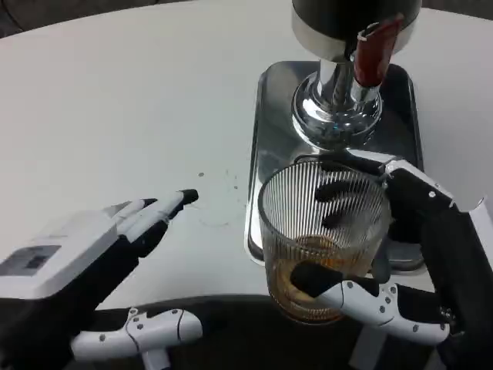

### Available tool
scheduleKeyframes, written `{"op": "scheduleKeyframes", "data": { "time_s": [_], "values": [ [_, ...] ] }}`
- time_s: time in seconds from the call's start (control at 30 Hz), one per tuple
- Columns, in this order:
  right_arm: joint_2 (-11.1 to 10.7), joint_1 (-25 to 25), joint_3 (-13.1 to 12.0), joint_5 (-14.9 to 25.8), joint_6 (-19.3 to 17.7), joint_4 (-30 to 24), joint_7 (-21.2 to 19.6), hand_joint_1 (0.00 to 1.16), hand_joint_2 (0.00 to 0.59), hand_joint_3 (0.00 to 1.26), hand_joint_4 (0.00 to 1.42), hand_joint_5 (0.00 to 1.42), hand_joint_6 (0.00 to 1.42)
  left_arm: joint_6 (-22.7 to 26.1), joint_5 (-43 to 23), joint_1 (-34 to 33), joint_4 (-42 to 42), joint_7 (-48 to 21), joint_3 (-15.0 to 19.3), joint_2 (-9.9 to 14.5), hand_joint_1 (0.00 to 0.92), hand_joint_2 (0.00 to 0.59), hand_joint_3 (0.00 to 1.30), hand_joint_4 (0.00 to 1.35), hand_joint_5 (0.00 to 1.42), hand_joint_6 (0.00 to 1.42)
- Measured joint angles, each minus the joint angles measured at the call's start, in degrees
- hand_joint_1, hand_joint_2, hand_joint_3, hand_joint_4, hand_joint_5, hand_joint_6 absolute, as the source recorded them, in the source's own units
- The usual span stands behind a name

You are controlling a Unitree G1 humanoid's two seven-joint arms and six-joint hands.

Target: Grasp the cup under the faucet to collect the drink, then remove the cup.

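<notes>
Right hand (400,254) grips the glass cup (323,239), part-filled with brown drink, off the tray's (266,139) front edge, clear of the faucet (373,50); left hand (131,227) idles empty, fingers straight.

Cup (323,231): clear ribbed glass, glossy. Tray (266,154), far right: polished metal, mirror-smooth. Faucet (337,100) base: bright chrome; its red lever (373,52) probably glossy plastic. Table (115,116): matt white, smooth. Hands' shells (69,250): smooth white plastic, black fingertips.
</notes>
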Motion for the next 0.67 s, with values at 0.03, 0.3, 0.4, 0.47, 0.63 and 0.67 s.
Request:
{"op": "scheduleKeyframes", "data": {
  "time_s": [0.03,0.3,0.4,0.47,0.63,0.67],
  "values": [
    [0.0,-0.01,0.02,0.0,0.0,0.0,0.02,0.82,0.194,0.87,1.04,1.29,1.31,-0.52,-0.01,0.29,0.0,0.0,0.04,0.0,0.0,0.085,0.0,0.0,0.0,0.0],
    [-0.04,-0.33,0.11,0.0,0.0,0.0,0.75,0.82,0.194,0.87,1.04,1.29,1.31,-2.56,0.02,1.82,0.0,0.0,0.51,0.0,0.0,0.085,0.0,0.0,0.0,0.0],
    [-0.04,-0.34,0.17,0.0,0.0,0.0,1.02,0.82,0.194,0.87,1.04,1.29,1.31,-3.06,0.06,1.94,0.0,-0.01,0.53,0.05,0.0,0.085,0.0,0.0,0.0,0.0],
    [-0.04,-0.34,0.21,0.0,0.0,0.0,1.1,0.82,0.196,0.87,1.04,1.29,1.31,-3.56,0.11,1.96,0.0,-0.01,0.53,0.16,0.0,0.085,0.0,0.0,0.0,0.0],
    [-0.05,-0.34,0.04,0.0,-0.01,0.0,1.14,0.82,0.199,0.88,1.05,1.29,1.31,-5.58,0.75,1.98,0.01,-0.01,0.53,0.32,0.0,0.074,0.0,0.0,0.0,0.0],
    [-0.05,-0.34,-0.03,0.0,-0.01,0.0,1.14,0.82,0.2,0.88,1.05,1.29,1.31,-5.82,1.03,1.98,0.01,-0.01,0.53,0.32,0.0,0.074,0.0,0.0,0.0,0.0]
  ]
}}
